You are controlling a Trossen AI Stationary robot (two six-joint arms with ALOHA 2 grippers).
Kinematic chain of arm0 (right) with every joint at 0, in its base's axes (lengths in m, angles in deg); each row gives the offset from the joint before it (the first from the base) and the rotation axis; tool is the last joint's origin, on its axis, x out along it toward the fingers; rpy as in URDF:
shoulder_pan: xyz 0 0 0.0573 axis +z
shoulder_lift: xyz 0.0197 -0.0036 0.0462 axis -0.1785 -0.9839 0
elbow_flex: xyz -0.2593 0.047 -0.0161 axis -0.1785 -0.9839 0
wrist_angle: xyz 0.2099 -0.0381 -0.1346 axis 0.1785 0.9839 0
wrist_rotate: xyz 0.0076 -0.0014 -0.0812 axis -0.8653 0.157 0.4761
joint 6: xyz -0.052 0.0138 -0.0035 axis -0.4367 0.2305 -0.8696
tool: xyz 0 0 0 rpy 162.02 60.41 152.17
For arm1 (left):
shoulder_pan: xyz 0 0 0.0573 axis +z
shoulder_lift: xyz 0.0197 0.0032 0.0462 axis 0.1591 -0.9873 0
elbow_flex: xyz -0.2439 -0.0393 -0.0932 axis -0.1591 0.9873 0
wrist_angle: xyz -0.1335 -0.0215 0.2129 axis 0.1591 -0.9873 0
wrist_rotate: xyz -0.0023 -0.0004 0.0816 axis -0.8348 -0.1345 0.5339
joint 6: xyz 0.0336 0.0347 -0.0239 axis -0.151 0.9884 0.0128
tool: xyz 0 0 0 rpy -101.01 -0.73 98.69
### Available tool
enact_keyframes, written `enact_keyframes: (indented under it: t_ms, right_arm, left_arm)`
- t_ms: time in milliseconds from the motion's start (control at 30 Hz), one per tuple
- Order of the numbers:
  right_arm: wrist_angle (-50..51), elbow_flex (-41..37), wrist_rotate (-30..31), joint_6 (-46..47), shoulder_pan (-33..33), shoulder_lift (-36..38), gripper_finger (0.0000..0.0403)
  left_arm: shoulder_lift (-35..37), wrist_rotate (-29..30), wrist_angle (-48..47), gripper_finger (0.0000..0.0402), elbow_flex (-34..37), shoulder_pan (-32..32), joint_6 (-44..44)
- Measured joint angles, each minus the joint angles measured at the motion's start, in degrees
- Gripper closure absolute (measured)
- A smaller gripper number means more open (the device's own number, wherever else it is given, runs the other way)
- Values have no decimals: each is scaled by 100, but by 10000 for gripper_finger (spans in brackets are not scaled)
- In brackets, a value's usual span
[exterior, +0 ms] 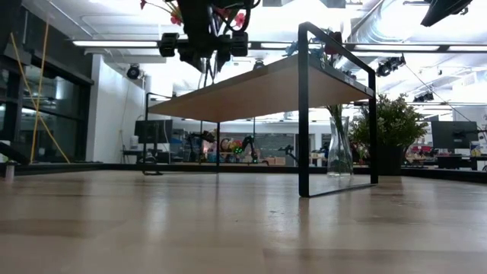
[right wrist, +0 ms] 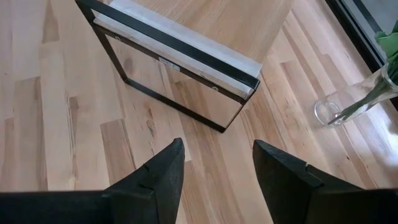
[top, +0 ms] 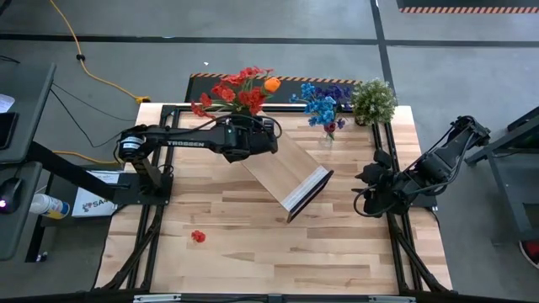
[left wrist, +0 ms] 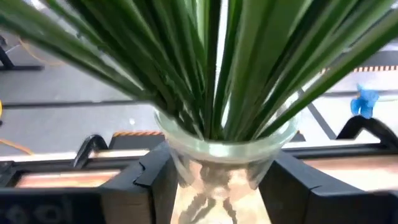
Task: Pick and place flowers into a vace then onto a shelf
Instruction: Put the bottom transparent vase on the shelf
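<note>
We saw two dark arms; the left arm (top: pixel 181 141) bore white lettering, and black cables looped near the right hand (top: pixel 368 187).

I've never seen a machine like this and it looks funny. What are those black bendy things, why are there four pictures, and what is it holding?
They are two robot arms at a wooden table. Each ends in jaws that pinch, like two fingers.

One picture looks down from above. One looks across from table height. Two come from small cameras on the arms' wrists.

The left gripper has its jaws around a glass vase full of red and orange flowers, held above one end of the shelf, a little wooden bench.

The right gripper waits at the table's right side, open and empty.

Also on the table: a second vase with blue flowers, a potted plant, and a small red bloom lying alone.
</note>
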Motion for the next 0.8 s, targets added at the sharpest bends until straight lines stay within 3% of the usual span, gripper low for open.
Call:
enact_keyframes:
  t_ms: [267, 800]
  right_arm:
    - [0, 0, -2, 0, 2, 0, 221]
    - [0, 0, -2, -17, 2, 0, 222]
  left_arm:
    - [-17, -362, -139, 128, 20, -2, -18]
    - [-17, -387, -171, 122, 20, -4, -2]
